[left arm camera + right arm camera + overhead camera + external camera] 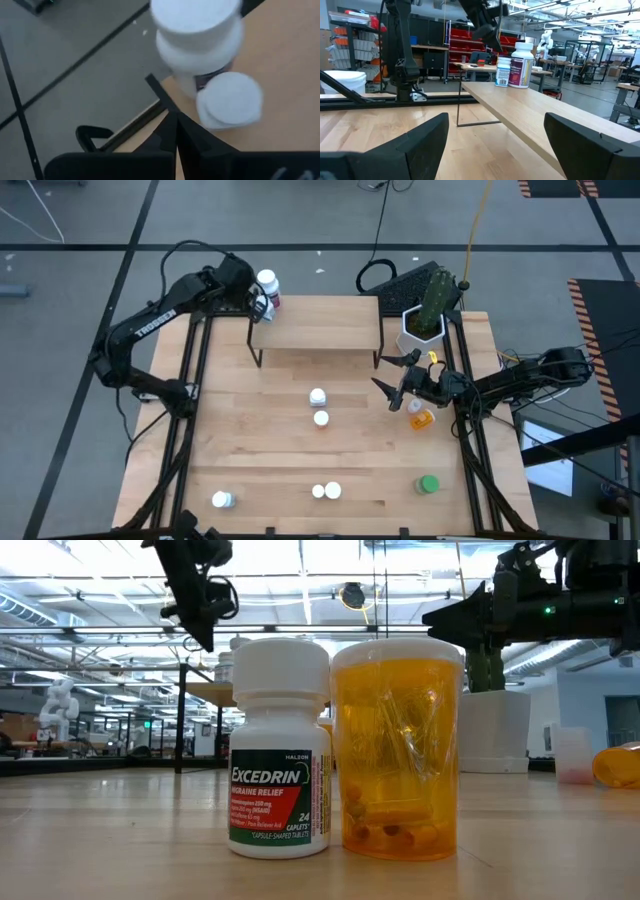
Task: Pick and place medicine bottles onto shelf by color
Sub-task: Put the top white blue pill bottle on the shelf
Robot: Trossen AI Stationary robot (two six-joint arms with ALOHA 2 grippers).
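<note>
At shelf (pixel 318 322) corner: left fingers (pixel 176 131) closed | right fingers (pixel 580 135) spread | bottles (pixel 200 45) blurred

The high view looks straight down on the whole desk (pixel 300 450), with the shelf (pixel 315 323) toward twelve o'clock. The low view sits at desk height near the six o'clock edge, facing twelve o'clock, very close to a white bottle (pixel 279 748) and an orange bottle (pixel 398 748). The left wrist view looks steeply down, close on two white bottles (pixel 210 60) at the shelf's corner. The right wrist view looks level across the desk toward nine o'clock, sharing the shelf (pixel 530 112) and those bottles (pixel 516 65).
</note>
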